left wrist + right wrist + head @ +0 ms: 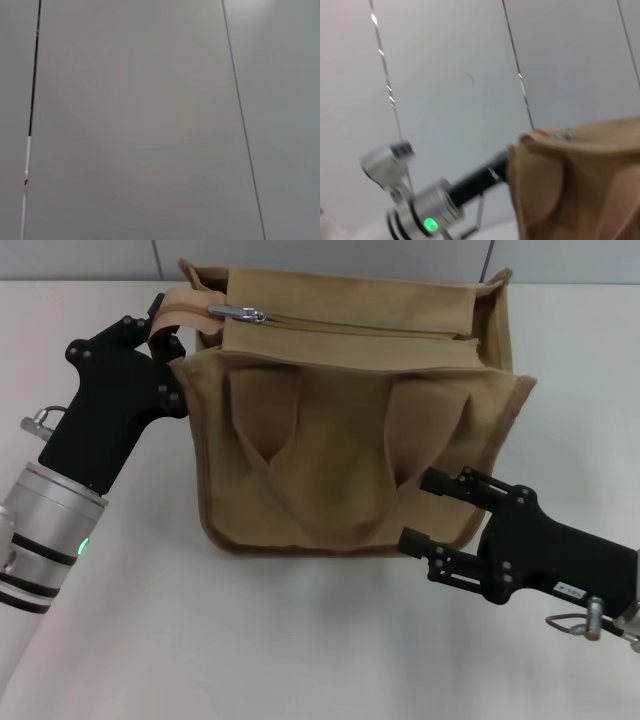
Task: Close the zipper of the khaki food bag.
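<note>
Right hand (418, 510) sat closest, low at the bag's (350, 430) front right corner, fingers spread open with nothing in them, upper finger tip touching or just over the fabric. Small white label on its body, couldn't read it. Table (200, 640) was plain white, with a pale grey panelled wall (150, 120) behind. Bag stood upright mid-table, handles drooping down the front. Zipper (350, 325) ran along the top, silver slider (238, 313) at the left end. Left hand (165, 325) was against the bag's upper left corner, fingers closing on a strap.
</note>
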Controlling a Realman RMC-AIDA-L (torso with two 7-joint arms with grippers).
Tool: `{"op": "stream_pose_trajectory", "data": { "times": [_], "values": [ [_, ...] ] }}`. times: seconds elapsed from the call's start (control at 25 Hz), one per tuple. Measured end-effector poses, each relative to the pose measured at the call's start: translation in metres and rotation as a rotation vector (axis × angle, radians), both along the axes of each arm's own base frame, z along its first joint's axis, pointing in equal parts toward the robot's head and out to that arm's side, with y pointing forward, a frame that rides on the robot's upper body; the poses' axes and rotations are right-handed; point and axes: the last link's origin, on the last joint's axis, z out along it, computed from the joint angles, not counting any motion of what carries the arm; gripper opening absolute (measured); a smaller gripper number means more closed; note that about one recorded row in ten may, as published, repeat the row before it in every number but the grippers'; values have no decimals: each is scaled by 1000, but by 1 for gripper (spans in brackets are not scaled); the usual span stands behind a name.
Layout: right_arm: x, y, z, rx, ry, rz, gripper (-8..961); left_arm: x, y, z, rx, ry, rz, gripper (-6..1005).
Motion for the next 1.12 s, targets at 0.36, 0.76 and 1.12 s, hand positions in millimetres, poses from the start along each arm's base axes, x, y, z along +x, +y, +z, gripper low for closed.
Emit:
{"op": "stream_pose_trajectory", "data": {
  "times": [0.36,0.76,1.12],
  "values": [
    [-18,-17,27,-65,220,93,759,13,4,-1,-2,-37,-33,21],
    [-25,29,78,-442,370,-212,760,38,7,-8,30,9,-122,24],
    [-36,42,83,-614,488,-321,760,53,16,-7,-108,-41,-194,27]
  ]
}}
